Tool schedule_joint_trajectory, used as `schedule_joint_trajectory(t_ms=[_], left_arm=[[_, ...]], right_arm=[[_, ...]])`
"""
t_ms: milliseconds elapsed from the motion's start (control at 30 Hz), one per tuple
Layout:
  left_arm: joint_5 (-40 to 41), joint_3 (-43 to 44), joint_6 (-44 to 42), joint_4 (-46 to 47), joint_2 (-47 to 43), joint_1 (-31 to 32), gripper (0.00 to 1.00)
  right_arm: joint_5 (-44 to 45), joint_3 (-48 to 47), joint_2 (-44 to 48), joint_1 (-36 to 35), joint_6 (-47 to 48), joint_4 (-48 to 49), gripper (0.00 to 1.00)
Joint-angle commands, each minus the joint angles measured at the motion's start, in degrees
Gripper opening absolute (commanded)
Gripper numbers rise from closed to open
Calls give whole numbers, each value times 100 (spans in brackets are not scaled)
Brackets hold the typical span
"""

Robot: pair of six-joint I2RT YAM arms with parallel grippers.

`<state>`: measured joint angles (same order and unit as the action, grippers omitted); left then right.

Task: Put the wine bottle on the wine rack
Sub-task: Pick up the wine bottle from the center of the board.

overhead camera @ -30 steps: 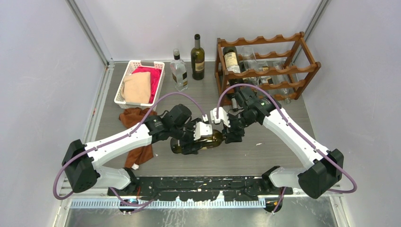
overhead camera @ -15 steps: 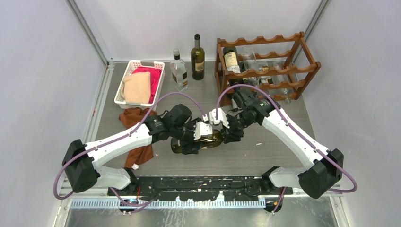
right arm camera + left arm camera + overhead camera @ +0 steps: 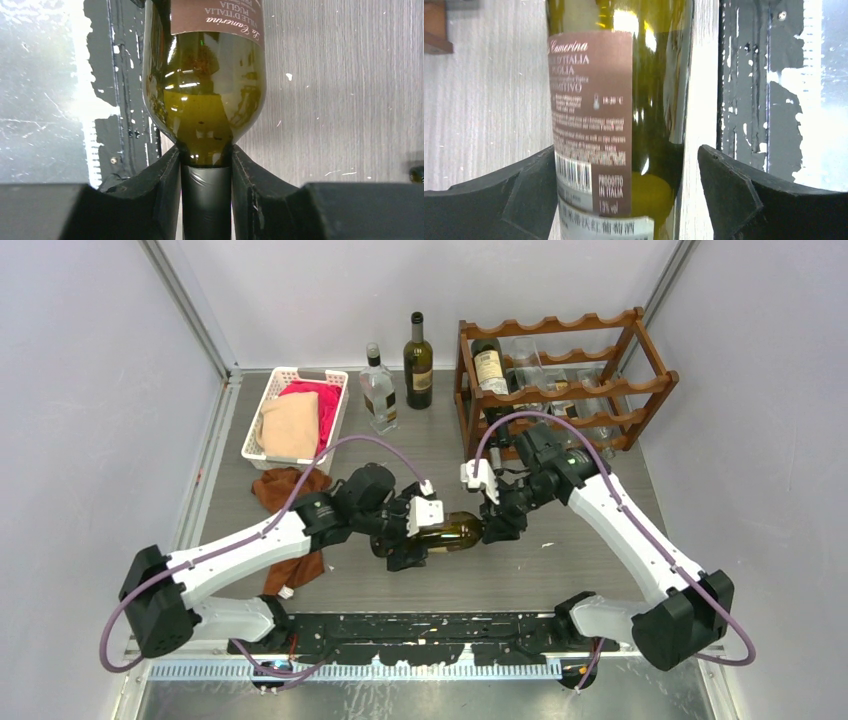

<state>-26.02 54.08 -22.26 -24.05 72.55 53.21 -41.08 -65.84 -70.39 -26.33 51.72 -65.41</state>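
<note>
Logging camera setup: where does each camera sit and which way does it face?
Top external: above and behind, looking down on the table, wine rack, left arm and right arm.
Left wrist: looks along the open left gripper at the wine bottle; fingers show.
Right wrist: looks along the right gripper, shut on the bottle neck; fingers show.
Shared: all three see that bottle.

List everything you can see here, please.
wine bottle: one, olive-green, held above mid-table by the right hand
wine rack: one, reddish-brown, far right
racked bottles: one dark, some clear, on the rack
standing bottles: two, dark and clear, left of rack
basket: one, white, far left, holding tan and pink cloths
brown cloth: one, in front of basket
table: one, grey
left hand: black, open around bottle's body
right hand: black, shut on bottle's neck
</note>
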Motion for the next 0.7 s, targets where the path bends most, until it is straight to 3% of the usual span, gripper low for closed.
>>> schedule_joint_trajectory(t_ms=[0,433,667], left_arm=[[-303,-99,248,566,-753,31,100],[517,280,590,-172,-2839,23,100],[1688,6,996,-530,-2962,23,100]], right_arm=[[-471,-6,511,456,-273,19,1],[-683,-655,827,2157,603,-1940,1],[98,-1124,895,3081,271,-2182,1]])
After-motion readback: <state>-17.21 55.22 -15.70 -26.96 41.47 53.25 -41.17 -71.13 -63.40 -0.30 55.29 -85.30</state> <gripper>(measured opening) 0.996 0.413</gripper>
